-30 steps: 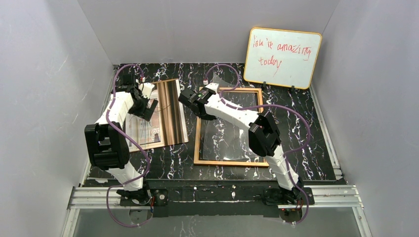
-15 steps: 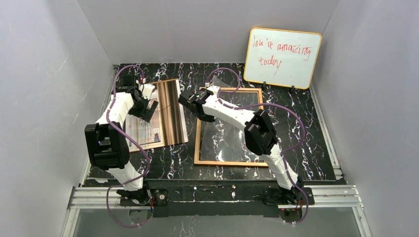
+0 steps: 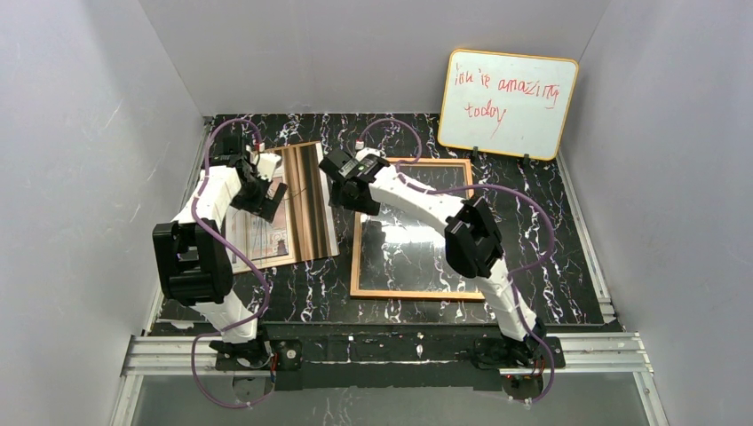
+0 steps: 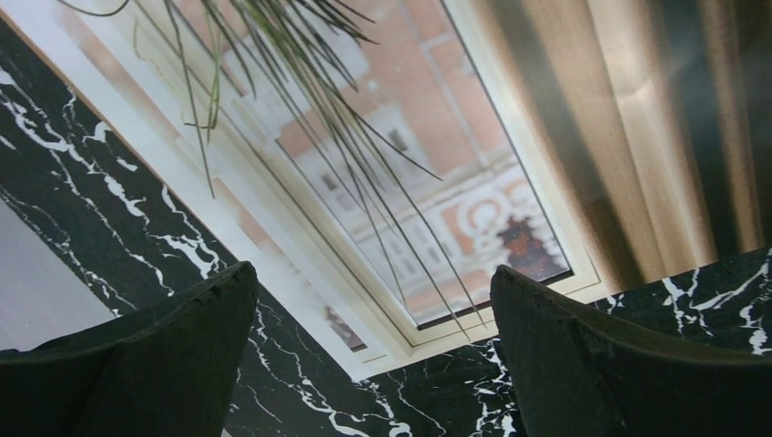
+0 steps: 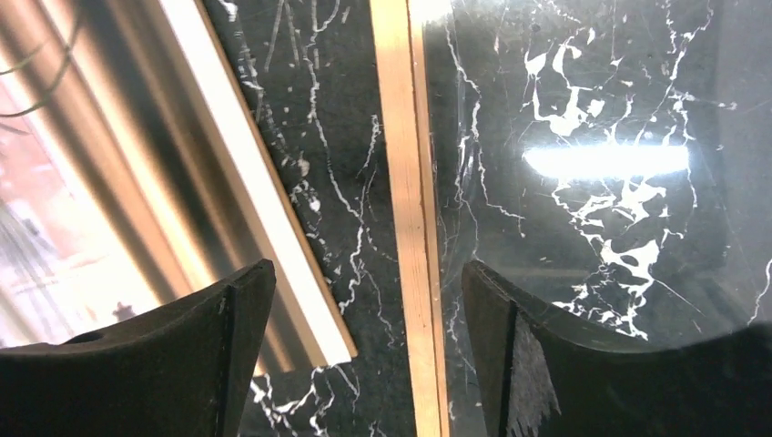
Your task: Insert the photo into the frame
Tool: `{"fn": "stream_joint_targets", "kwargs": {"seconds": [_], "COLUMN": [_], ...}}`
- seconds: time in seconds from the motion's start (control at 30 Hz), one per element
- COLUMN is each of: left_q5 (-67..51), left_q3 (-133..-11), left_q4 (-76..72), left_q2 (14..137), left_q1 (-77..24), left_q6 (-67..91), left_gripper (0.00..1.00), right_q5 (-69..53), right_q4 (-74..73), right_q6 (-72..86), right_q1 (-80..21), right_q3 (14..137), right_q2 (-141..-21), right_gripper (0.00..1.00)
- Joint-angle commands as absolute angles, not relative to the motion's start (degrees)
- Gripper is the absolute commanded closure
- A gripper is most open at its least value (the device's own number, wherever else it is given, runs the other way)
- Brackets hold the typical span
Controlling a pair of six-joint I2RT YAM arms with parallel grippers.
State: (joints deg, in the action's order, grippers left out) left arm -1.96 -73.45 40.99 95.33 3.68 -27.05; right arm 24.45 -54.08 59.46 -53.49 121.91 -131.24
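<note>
Since the earlier picture the right gripper (image 3: pixel 344 182) has gone from above the far left corner of the frame (image 3: pixel 417 293) outward, past its left rail, and its jaws have opened. The glass, which looked raised then, now lies flat in the frame.

The right jaws stand spread over the left rail and the dark strip of surface (image 3: pixel 550 266) beside it, and they hold nothing. The left gripper (image 4: pixel 373 273) hangs above the photo (image 3: pixel 311 213), its jaws also spread wide and empty.

The photo lies flat on the surface just beside the frame, on its left side, a little turned and not touching the rail. It is not yet in the frame.

I judge the photo to be very light, thin and easy to bend, with a glossy face on which the jaws can slip. Because it lies flat, it is hard to come under it. The best place to take it is probably a corner or the edge nearest the frame, with a gentle pinch so that it does not crease. The frame is stiff, but its glass is fragile, so the wooden rail is the safe place to hold.
</note>
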Motion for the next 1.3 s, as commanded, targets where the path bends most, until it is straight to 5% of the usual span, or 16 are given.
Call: {"fn": "stream_joint_targets", "kwargs": {"seconds": [0.0,0.27,0.53,0.8,1.27], "left_q5": [-5.53,-11.88,-10.91,-8.85,-6.75], "left_q3": [-74.28,-75.37,-75.42,-76.75,-84.74], "left_q4": [44.41,45.25,41.86,40.35,39.05], "left_q2": [93.37,92.51,96.81,99.92,107.34], "left_q1": [1.84,-6.46,-15.95,-21.11,-23.74], "left_q6": [-25.76,-20.73,-16.0,-14.8,-12.94], "left_gripper": [0.02,0.02,0.02,0.02,0.02], "right_q5": [21.28,21.39,15.26,13.47,7.83], "right_q4": [-50.11,-48.59,-41.81,-38.95,-34.3], "right_q6": [53.98,50.56,48.6,45.6,40.75], "right_q1": [-51.52,-41.1,-25.75,-21.09,-14.76], "right_q3": [118.96,89.99,66.06,64.87,82.88], "right_q2": [-120.96,-97.5,-80.4,-83.71,-105.34], "right_gripper": [0.15,0.07,0.12,0.12,0.16]}}
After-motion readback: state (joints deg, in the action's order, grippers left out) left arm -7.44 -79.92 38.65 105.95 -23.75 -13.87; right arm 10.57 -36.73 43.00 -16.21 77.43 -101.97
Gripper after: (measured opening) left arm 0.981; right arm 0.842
